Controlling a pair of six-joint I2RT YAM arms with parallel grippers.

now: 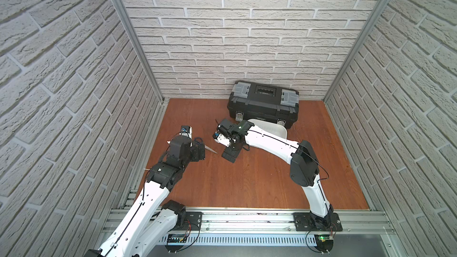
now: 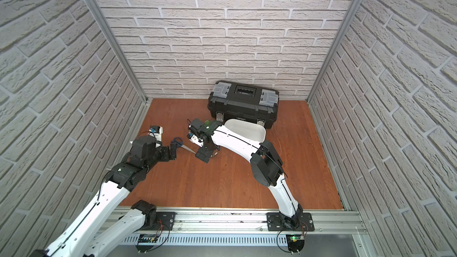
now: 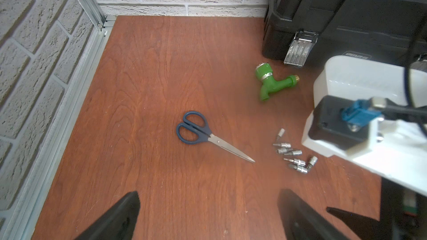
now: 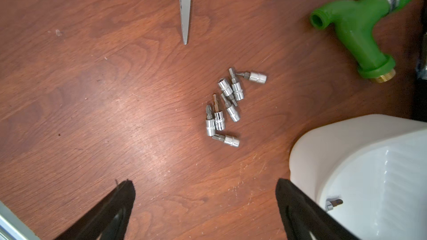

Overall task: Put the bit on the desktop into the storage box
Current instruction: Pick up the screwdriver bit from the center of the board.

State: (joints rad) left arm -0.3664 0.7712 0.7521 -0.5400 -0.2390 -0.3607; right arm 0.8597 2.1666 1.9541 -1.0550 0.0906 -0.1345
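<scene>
The reddish-brown wood-grain desktop (image 1: 247,181) carries a black plastic toolbox (image 1: 263,105) with grey latches at its far edge, against the brick wall. The white, rounded-corner plastic storage box (image 4: 346,148) sits touching or just in front of the toolbox, toward the middle of the desktop.

Seven small silver metal bits (image 4: 227,107) lie in a loose cluster on the bare wood near the middle of the desktop, close beside the storage box's corner but apart from it. One more small metal bit (image 4: 333,203) lies inside the storage box, near its wall and partly hidden by a finger.

The right gripper (image 4: 204,182) hangs above the cluster, jaws spread wide with nothing between them. The left gripper (image 3: 208,195), nearer the left edge, also stands wide apart and empty.

Blue-handled steel scissors (image 3: 208,137) lie flat between the left gripper and the bits, their closed blades pointing at the cluster. A green plastic tap (image 3: 270,81) with a brass thread lies between the bits and the toolbox.
</scene>
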